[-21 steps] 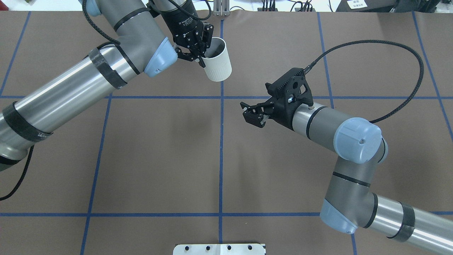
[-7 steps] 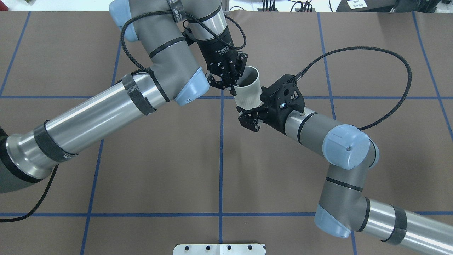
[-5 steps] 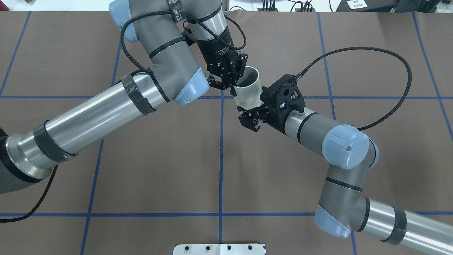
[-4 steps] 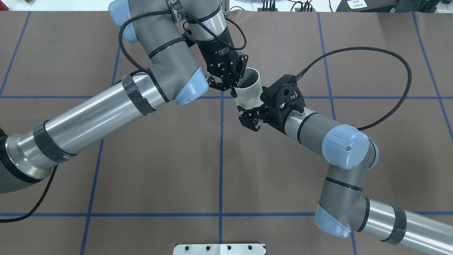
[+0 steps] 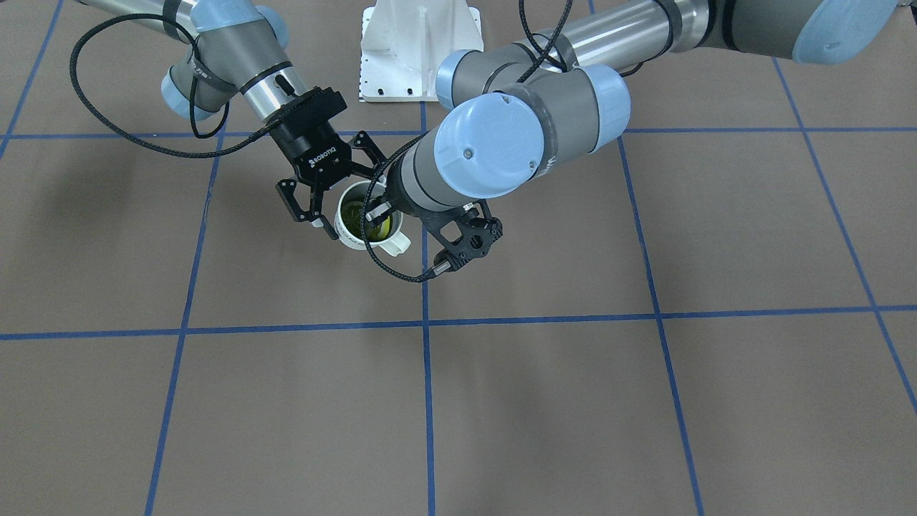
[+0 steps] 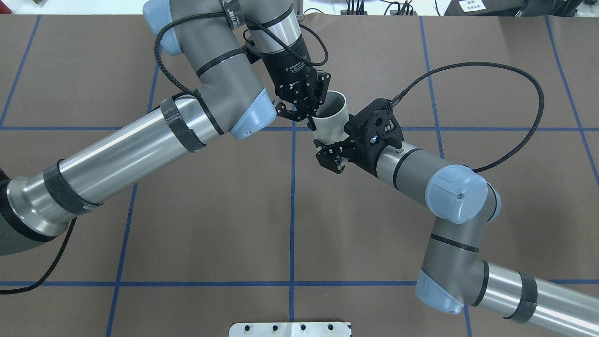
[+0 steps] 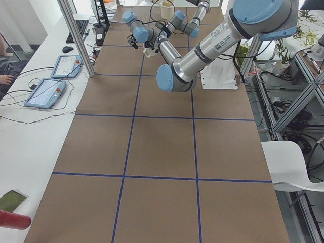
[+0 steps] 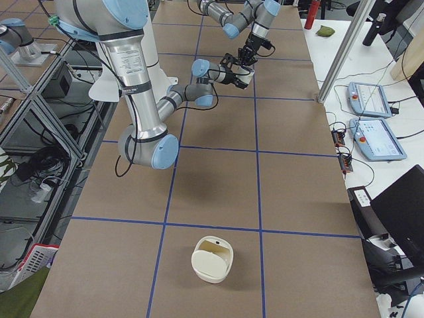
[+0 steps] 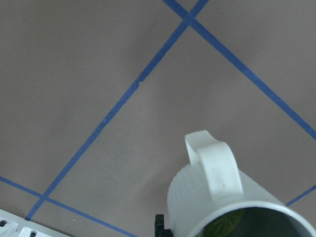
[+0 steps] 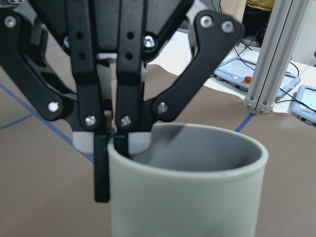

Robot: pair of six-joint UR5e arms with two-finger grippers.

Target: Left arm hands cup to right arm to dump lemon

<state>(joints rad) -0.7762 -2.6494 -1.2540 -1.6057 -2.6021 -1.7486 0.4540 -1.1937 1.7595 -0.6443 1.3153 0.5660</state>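
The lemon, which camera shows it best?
The exterior front-facing view: it looks down into the cup, showing the yellow-green lemon inside. The left wrist view catches only a sliver; the other views show none of it.

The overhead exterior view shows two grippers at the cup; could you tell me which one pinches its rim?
The left gripper, on that view's left, pinches the rim of the cup, one finger inside. The right gripper straddles its lower body.
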